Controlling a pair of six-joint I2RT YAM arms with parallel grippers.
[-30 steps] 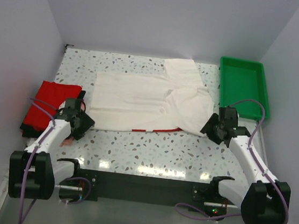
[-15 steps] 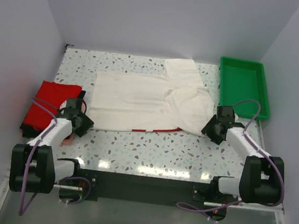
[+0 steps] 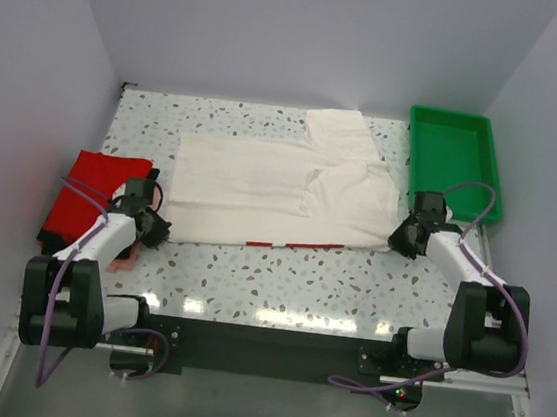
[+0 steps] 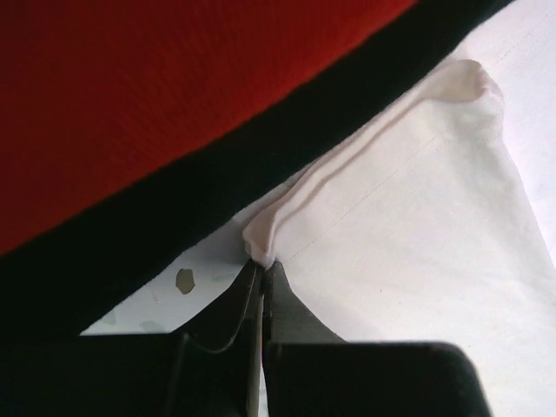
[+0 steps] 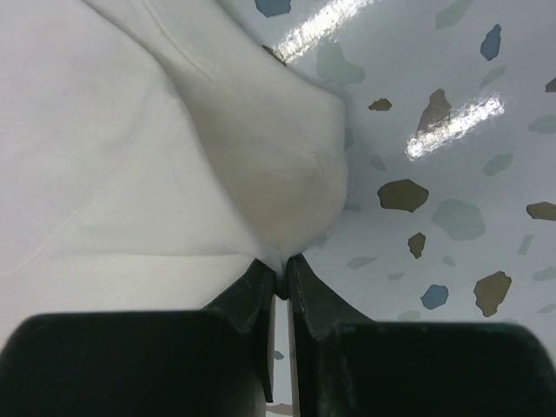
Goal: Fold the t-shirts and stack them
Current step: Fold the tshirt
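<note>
Left gripper (image 4: pixel 261 271) on cream shirt (image 4: pixel 417 261) corner

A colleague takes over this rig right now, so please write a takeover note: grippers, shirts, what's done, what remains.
Left gripper: shut on the cream-white shirt's near left corner.
Right gripper: shut on its near right corner.
Shirts: it lies spread on the table; red shirt folded on a dark shirt at the left edge.
Done: that stack.
To do: fold the cream-white shirt, stack it.
</note>
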